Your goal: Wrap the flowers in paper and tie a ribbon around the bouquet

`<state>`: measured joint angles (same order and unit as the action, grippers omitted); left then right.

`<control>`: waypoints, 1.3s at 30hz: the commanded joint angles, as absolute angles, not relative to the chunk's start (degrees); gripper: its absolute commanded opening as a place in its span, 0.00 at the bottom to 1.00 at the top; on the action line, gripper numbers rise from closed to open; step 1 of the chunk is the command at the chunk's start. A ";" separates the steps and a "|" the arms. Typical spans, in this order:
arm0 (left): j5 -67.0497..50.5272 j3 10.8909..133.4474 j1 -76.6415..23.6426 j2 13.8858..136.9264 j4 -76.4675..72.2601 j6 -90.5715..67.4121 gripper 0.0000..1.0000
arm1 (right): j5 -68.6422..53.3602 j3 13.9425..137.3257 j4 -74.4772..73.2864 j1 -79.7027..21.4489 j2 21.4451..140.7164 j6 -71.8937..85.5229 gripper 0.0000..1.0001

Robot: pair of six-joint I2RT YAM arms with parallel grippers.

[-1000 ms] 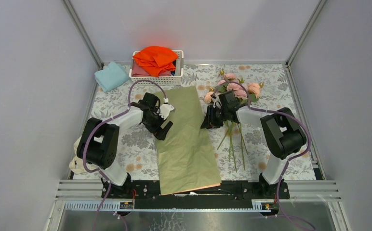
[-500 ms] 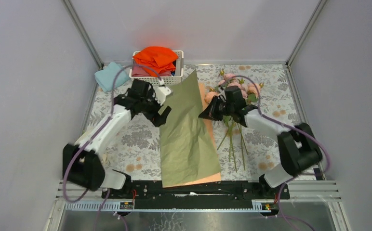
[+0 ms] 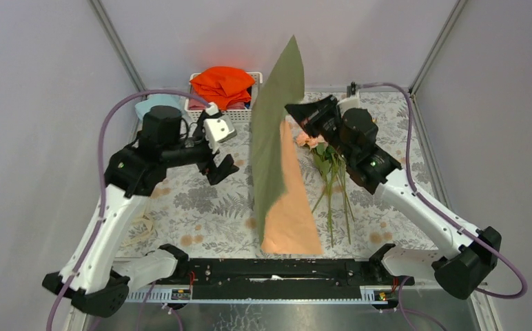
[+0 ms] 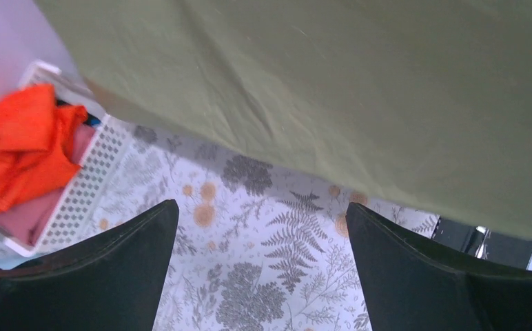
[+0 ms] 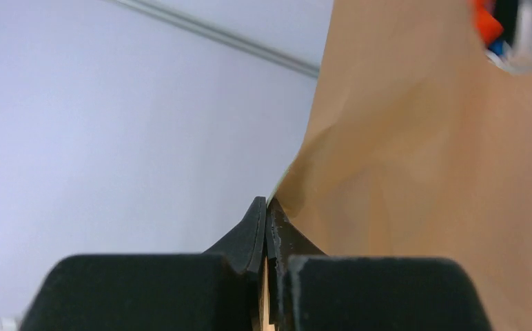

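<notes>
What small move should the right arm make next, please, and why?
Probably swing the right end effector leftward, bringing the pinched edge to the left one to grip: the paper stands half unfolded, peach face showing, and the left end effector is open, apart from it.

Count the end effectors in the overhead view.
2. The left end effector hangs open left of the raised paper; the right end effector pinches the paper's edge, above the flowers. None hidden.
</notes>
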<state>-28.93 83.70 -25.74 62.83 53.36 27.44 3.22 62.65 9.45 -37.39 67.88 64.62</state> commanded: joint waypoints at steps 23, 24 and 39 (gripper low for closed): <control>-14.14 83.51 -26.02 58.76 38.78 13.33 0.98 | 26.95 89.60 17.70 -43.99 81.10 49.24 0.00; -12.17 82.22 -26.02 58.75 36.07 13.62 0.98 | 26.79 89.18 17.75 -44.02 80.71 48.98 0.00; 9.51 78.71 -13.04 61.90 27.64 16.05 0.00 | -18.27 87.01 -16.57 -29.85 78.62 23.87 0.66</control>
